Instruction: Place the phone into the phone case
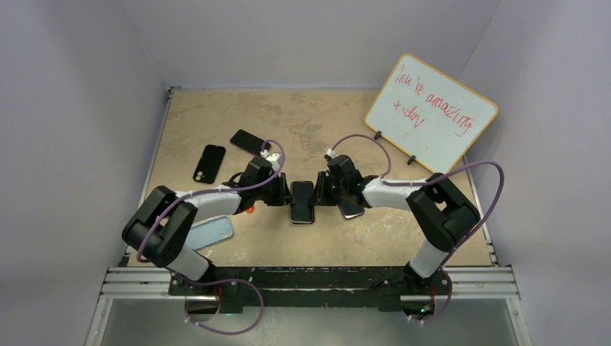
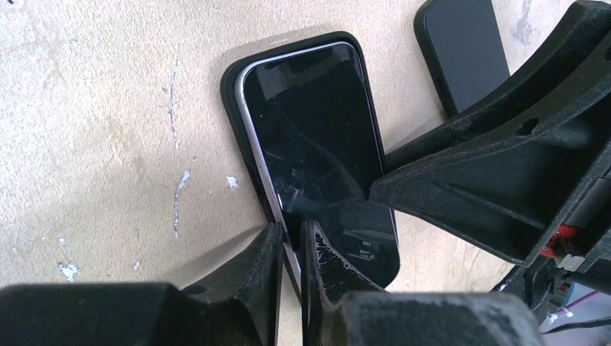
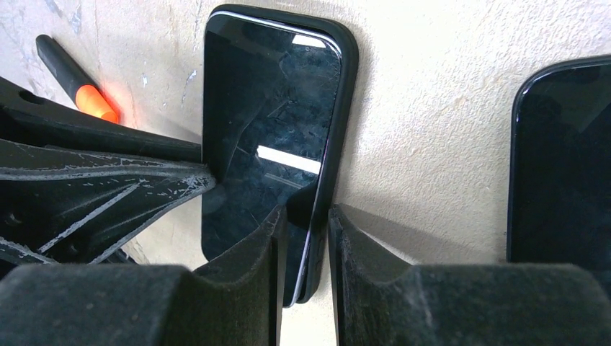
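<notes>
The phone (image 1: 302,200), dark screen up, lies in the black phone case (image 2: 230,79) at the table's middle. The case rim (image 3: 348,86) shows round its far end and long edges. My left gripper (image 1: 287,193) comes at it from the left. In the left wrist view its jaws (image 2: 292,238) are pinched narrowly on the phone's silver left edge. My right gripper (image 1: 318,193) faces it from the right. In the right wrist view its jaws (image 3: 306,223) close on the right edge, one finger on the screen and the other against the case's outer wall.
A second dark phone (image 1: 351,210) lies under the right arm, close to the right of the cased one (image 3: 562,158). Another dark phone and an empty black phone case lie at the back left. A light blue case (image 1: 212,232) sits near the left arm, beside an orange-tipped tool (image 3: 79,83). A whiteboard (image 1: 431,112) stands at the back right.
</notes>
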Action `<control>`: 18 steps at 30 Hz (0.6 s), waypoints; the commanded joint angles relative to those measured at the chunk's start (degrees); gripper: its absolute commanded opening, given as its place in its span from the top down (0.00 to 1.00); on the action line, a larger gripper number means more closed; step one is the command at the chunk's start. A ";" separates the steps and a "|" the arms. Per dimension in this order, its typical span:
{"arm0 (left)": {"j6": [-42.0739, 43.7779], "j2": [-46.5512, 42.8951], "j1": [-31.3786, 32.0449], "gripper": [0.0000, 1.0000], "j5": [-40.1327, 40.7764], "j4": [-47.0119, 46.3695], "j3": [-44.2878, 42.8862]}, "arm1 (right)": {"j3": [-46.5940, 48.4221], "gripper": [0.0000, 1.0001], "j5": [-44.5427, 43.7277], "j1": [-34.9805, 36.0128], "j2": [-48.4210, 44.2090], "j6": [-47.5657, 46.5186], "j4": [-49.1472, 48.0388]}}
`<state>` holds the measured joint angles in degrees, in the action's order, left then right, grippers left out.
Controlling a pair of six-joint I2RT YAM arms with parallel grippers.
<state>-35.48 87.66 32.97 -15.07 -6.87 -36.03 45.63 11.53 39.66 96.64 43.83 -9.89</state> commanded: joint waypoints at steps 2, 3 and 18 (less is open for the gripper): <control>-3.54 2.52 1.04 0.90 -5.34 -6.30 0.89 | -0.42 0.72 1.30 0.20 1.01 -0.27 -2.91; -3.97 2.38 1.04 0.89 -5.26 -5.96 1.02 | -0.58 0.72 1.37 0.16 0.94 0.01 -3.37; -4.46 -5.84 1.04 0.69 -1.56 8.57 1.24 | -5.27 0.64 -1.14 -0.56 -4.45 2.41 -0.82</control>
<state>-38.94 84.84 33.82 -15.20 -0.67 -35.73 42.85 11.53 39.20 95.00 45.45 -12.32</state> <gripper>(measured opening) 0.310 0.359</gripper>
